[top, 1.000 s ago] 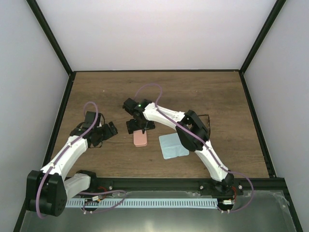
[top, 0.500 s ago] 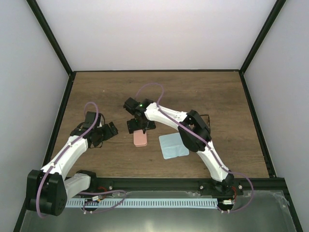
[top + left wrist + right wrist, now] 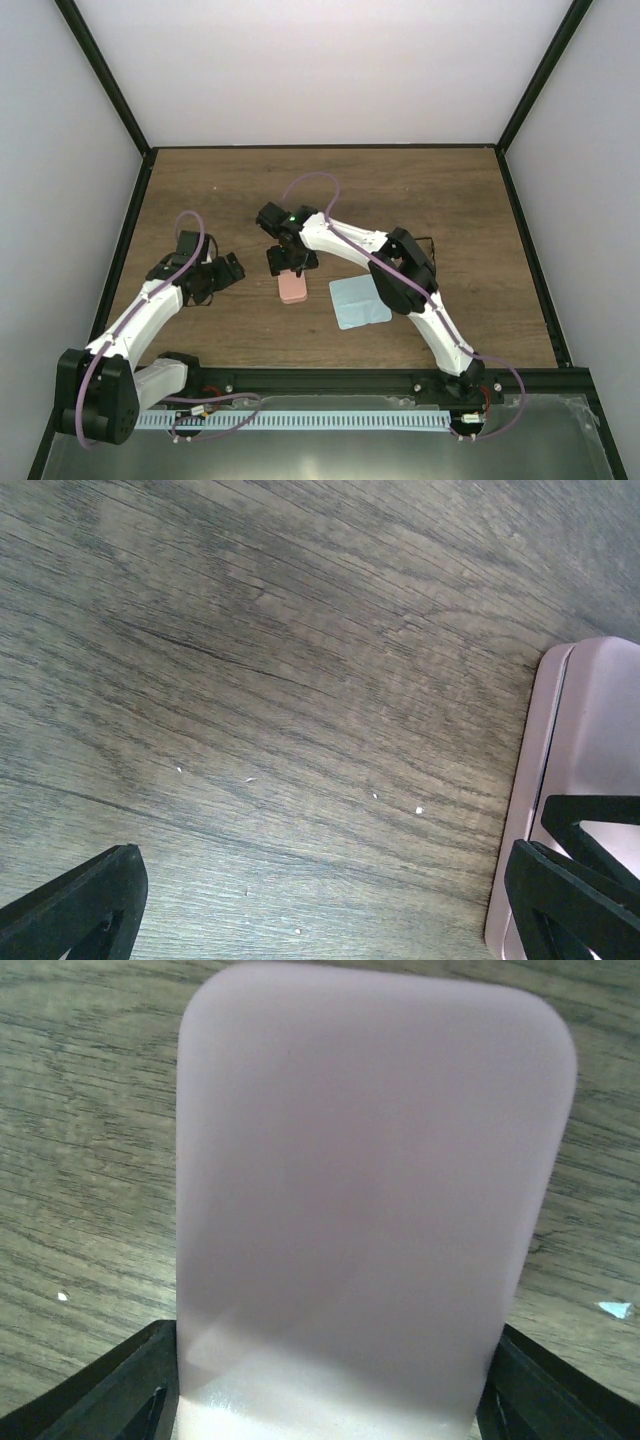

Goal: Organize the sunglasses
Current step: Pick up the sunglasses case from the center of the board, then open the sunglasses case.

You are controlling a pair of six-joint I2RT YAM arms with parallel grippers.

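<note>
No text, label, brand, number or sign is readable in any view. The pink case (image 3: 370, 1200) has a plain surface, and so does the wooden bench (image 3: 260, 680).

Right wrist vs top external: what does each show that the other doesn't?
Right wrist only: close-up wood grain with white specks, and the right claw with its fingers flanking the pink case; contact unclear. Top external only: the blue cloth right of the case and the left claw to its left. Shared: the pink case on the wooden table, with the right claw at it.
</note>
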